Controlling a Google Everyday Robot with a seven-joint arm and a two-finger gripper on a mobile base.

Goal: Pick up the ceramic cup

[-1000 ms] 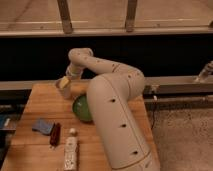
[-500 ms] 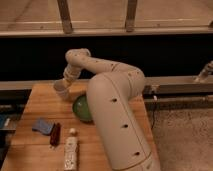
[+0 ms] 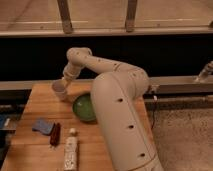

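Observation:
The ceramic cup (image 3: 59,90) is small and whitish-beige. It sits at the end of my gripper (image 3: 63,84), over the far left part of the wooden table (image 3: 35,102). The gripper is shut on the cup and holds it slightly tilted, just above the tabletop. My white arm reaches from the lower right across the table to it. The cup is left of and behind the wide green bowl (image 3: 84,107).
A blue sponge (image 3: 42,126), a dark red packet (image 3: 55,134) and a white bottle lying down (image 3: 71,151) are on the near left of the table. A dark ledge and window frame run behind the table. Speckled floor lies to the right.
My gripper has closed on the cup and moved up a little over the last second. The bowl and other items have not moved.

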